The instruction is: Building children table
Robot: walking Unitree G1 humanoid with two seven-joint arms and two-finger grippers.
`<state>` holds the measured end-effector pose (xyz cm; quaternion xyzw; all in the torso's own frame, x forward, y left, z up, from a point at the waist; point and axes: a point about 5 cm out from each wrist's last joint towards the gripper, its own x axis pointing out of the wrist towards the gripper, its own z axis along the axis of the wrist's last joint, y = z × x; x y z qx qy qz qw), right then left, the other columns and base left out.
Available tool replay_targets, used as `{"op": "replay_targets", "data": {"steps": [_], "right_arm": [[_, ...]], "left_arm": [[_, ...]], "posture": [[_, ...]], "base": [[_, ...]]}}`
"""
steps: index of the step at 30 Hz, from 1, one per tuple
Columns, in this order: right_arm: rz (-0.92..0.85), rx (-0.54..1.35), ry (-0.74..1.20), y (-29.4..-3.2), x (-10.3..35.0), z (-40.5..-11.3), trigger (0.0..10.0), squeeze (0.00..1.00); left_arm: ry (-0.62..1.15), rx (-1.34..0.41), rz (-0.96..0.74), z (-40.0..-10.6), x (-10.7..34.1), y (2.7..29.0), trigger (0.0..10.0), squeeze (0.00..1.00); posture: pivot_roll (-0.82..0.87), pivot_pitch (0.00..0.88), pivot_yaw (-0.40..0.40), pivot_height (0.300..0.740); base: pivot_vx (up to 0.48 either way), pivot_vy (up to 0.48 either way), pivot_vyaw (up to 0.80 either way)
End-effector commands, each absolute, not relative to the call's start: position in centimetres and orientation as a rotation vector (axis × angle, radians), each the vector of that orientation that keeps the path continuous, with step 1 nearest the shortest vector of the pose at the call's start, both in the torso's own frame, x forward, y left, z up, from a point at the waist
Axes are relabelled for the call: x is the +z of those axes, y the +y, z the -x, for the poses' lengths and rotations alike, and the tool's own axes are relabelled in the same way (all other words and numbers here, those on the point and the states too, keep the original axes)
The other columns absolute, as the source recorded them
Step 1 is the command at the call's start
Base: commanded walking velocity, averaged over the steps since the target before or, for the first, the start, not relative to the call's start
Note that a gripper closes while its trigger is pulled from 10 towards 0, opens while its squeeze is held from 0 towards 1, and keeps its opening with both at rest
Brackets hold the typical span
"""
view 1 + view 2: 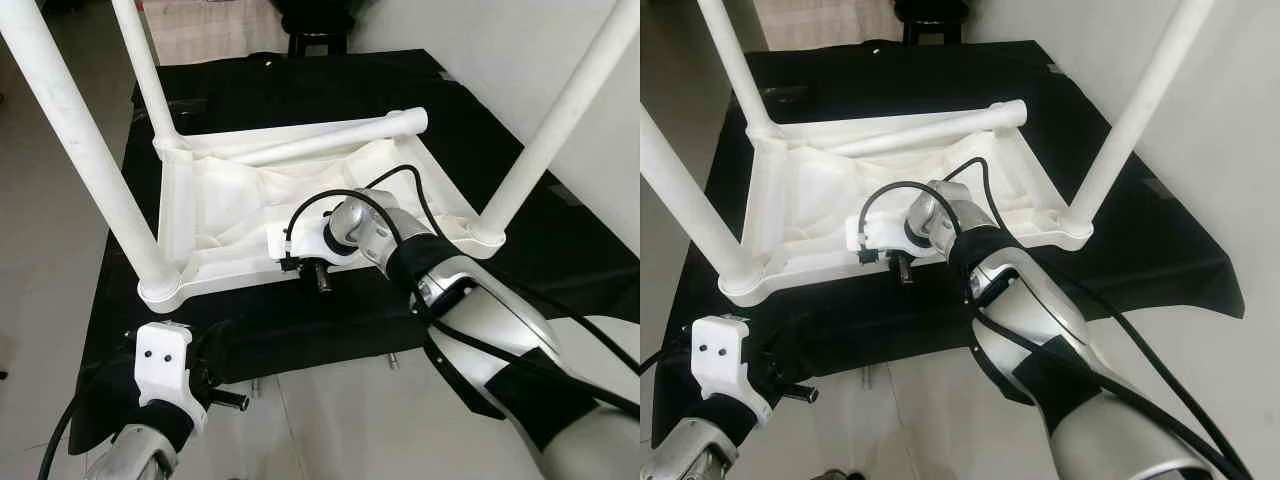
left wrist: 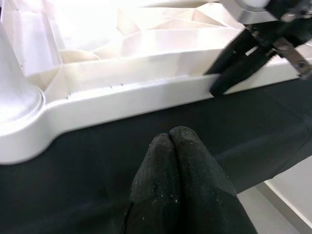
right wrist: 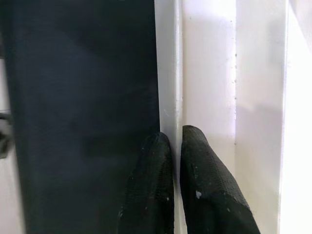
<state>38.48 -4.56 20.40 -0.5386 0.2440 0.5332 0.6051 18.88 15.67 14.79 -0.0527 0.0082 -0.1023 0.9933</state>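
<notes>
A white children's table (image 1: 240, 283) lies upside down on a black cloth. Three white legs stand up from its corners: near left (image 1: 80, 140), far left (image 1: 140, 60) and right (image 1: 570, 110). A fourth leg (image 1: 330, 135) lies loose across the far side of the frame. My right gripper (image 3: 176, 139) is at the near rim, its fingers (image 2: 229, 73) shut on the rim's thin edge. Over the cloth, just short of the near left corner, my left gripper (image 2: 169, 139) is shut with nothing in it.
The black cloth (image 1: 300, 330) covers a low surface whose front edge is just before me, with pale floor (image 1: 340, 420) below. A white wall (image 1: 520, 50) runs along the right. A dark stand (image 1: 315, 30) sits behind the far edge.
</notes>
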Motion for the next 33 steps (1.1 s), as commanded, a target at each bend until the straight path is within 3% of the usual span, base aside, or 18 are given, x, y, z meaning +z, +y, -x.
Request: {"op": "replay_targets", "data": {"steps": [1, 7, 11, 13, 18, 28, 29, 33], "right_arm": [[1.176, 1.288, 0.709, -6.1, 17.6, -37.8, 0.0, 0.0], [0.866, 1.253, 0.666, -4.0, 18.1, -37.6, 0.0, 0.0], [0.613, 1.082, 0.595, -1.9, 19.0, -38.0, 0.0, 0.0], [0.613, 1.082, 0.595, -1.9, 19.0, -38.0, 0.0, 0.0], [0.394, 0.892, 0.506, 0.6, 19.6, -38.0, 0.0, 0.0], [0.253, 0.681, 0.281, 2.4, 21.7, -38.7, 0.0, 0.0], [0.218, 0.628, 0.2, 2.9, 22.8, -38.8, 9.7, 0.0], [0.079, 0.566, 0.102, 4.6, 24.5, -38.5, 10.0, 0.0]], "left_arm": [[0.028, -0.2, 0.113, -18.8, 14.7, 15.6, 10.0, 0.0], [0.026, -0.199, 0.112, -18.9, 14.6, 15.7, 10.0, 0.0], [0.025, -0.199, 0.108, -19.0, 14.6, 15.7, 10.0, 0.0], [0.025, -0.199, 0.108, -19.0, 14.6, 15.7, 10.0, 0.0], [0.021, -0.194, 0.099, -19.1, 14.7, 15.9, 10.0, 0.0], [0.019, -0.191, 0.098, -19.1, 14.7, 15.9, 10.0, 0.0], [0.019, -0.193, 0.1, -19.2, 14.7, 15.9, 10.0, 0.0], [0.019, -0.196, 0.102, -19.2, 14.7, 15.8, 10.0, 0.0]], "posture": [[0.01, 0.158, -0.094, 0.74], [0.01, 0.152, -0.095, 0.74], [0.01, 0.143, -0.089, 0.74], [0.01, 0.143, -0.089, 0.74], [0.02, 0.139, -0.092, 0.74], [0.01, 0.139, -0.09, 0.74], [0.01, 0.139, -0.089, 0.74], [0.02, 0.139, -0.092, 0.74]], "base": [[0.0, 0.0, 0.0], [0.0, 0.0, 0.0], [0.0, 0.0, 0.0], [0.0, 0.0, 0.0], [0.0, 0.0, 0.0], [0.0, 0.0, 0.0], [0.0, 0.0, 0.0], [0.0, 0.0, 0.0]]}}
